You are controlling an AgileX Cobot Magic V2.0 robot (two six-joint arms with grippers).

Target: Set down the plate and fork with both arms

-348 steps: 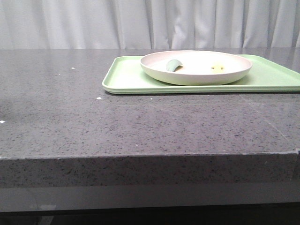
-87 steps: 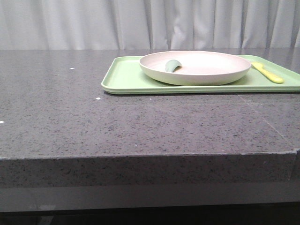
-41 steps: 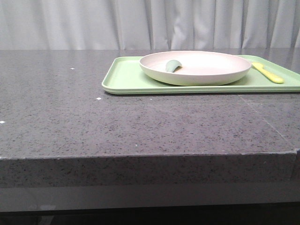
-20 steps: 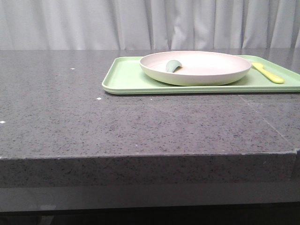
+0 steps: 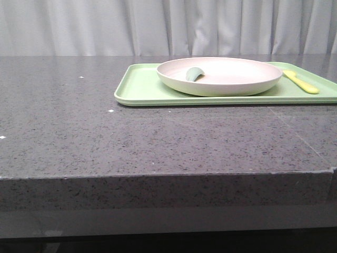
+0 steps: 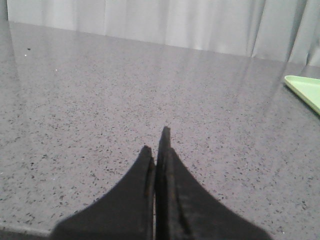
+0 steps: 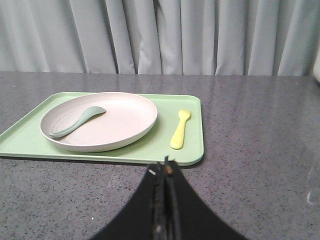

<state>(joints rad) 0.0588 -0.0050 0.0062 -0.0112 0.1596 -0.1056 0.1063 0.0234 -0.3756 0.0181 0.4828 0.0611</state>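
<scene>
The off-white plate (image 5: 220,76) (image 7: 100,120) rests on the light green tray (image 5: 142,90) (image 7: 192,145) at the table's back right. The pale yellow fork (image 5: 300,82) (image 7: 180,129) lies flat on the tray just right of the plate. My right gripper (image 7: 165,167) is shut with nothing in it, hovering over the table on the near side of the tray. Well off to the left of the tray, my left gripper (image 6: 157,145) hangs shut and empty over bare table. Neither gripper shows in the front view.
A muted green spoon (image 5: 194,74) (image 7: 77,121) lies in the plate's left half. A corner of the tray (image 6: 305,89) shows in the left wrist view. The grey speckled table (image 5: 158,137) ends at a front edge; white curtains hang behind.
The fork, inside the plate 8.5 s ago, lies on the tray right of the plate since 2.1 s ago. Nothing has moved in the front view in the last second.
</scene>
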